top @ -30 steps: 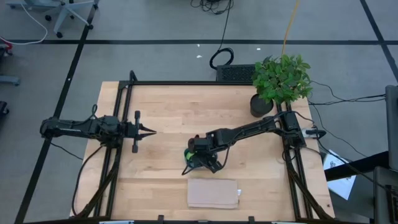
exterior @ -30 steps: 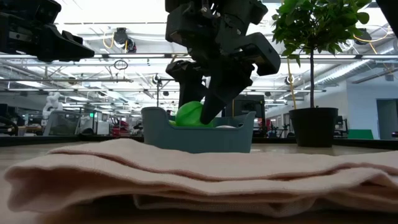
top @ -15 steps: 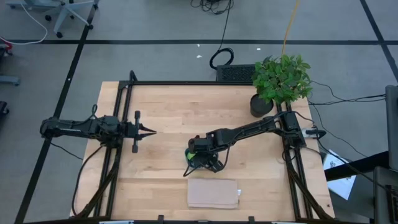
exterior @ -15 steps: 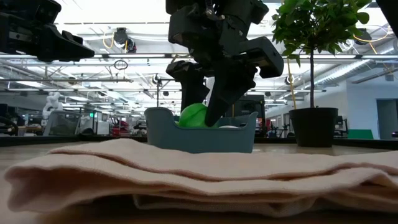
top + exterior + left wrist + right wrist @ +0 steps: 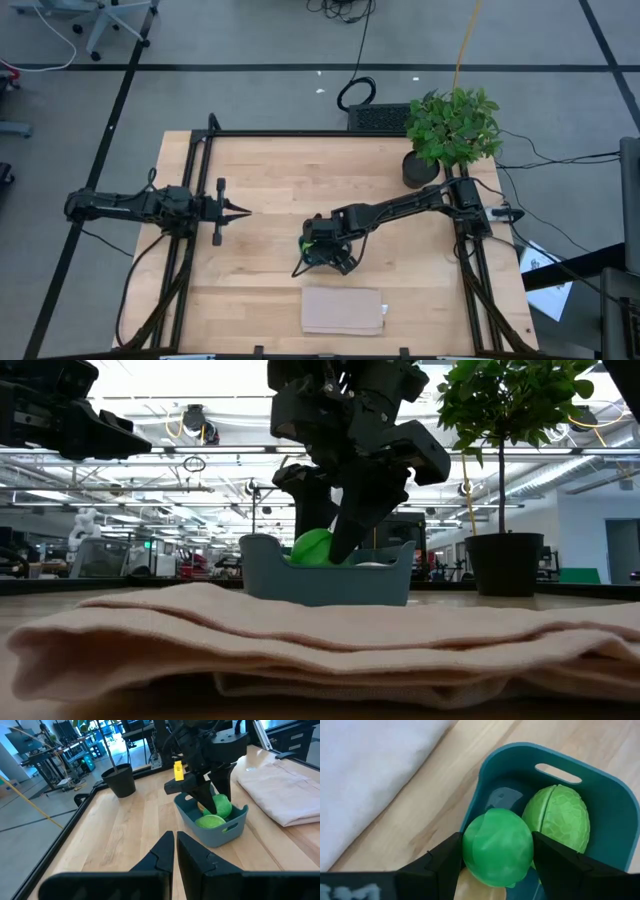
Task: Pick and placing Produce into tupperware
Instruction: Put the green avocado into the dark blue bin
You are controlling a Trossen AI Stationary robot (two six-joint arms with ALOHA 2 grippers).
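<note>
The teal tupperware (image 5: pixel 325 578) stands on the table near its middle, behind the tan cloth (image 5: pixel 343 311). My right gripper (image 5: pixel 318 250) reaches down into it and is shut on the bright green ball (image 5: pixel 497 847). The lime-green piece (image 5: pixel 559 822) lies in the tupperware beside the ball. A bit of the yellow-orange piece (image 5: pixel 476 890) shows under the ball. My left gripper (image 5: pixel 245 210) is shut and empty above the table's left part, pointing toward the tupperware (image 5: pixel 215 827). My right gripper pinches the bright green ball by two opposite sides (image 5: pixel 467 851) between its two fingers (image 5: pixel 442 862), which slant down from the table's right. The ball (image 5: pixel 312 547) sits inside the tupperware's outline, its top above the rim. Whether it rests on the pieces below cannot be told.
The folded tan cloth (image 5: pixel 300 640) lies between the tupperware and the table's near edge. A potted plant (image 5: pixel 452 130) stands at the far right corner. Bare wood lies between my left gripper and the tupperware.
My right gripper has shifted a little toward the table's right with the green ball still in its fingers. The tupperware has slid slightly the same way along the table.
</note>
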